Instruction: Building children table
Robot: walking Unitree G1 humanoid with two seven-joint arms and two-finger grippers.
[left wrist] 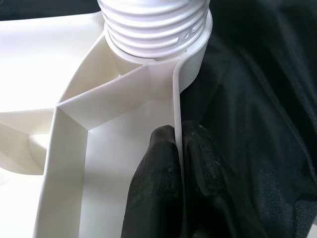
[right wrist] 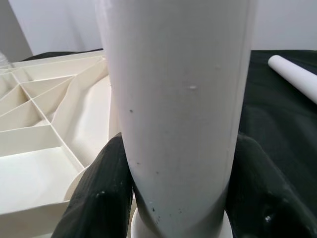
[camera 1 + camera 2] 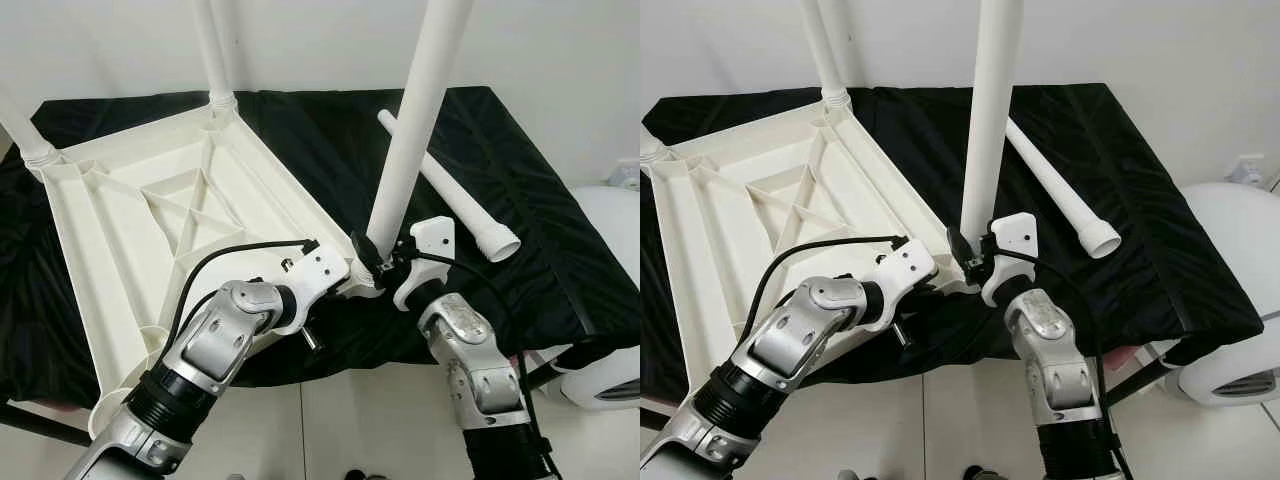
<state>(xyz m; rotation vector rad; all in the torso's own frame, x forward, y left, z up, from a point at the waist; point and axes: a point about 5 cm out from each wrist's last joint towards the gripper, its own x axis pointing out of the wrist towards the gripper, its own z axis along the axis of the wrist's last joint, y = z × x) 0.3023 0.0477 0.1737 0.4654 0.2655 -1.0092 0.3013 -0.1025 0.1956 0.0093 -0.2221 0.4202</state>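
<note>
Right wrist view: right tool (image 2: 178,198) clamps leg (image 2: 178,99), top cropped | left tool (image 1: 181,168) pinches tabletop rim (image 1: 177,114)

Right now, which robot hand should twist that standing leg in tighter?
Probably the right hand: its fingers already wrap the upright leg near the corner socket. The left hand is busy pinching the tabletop's rim, which steadies it.
</note>
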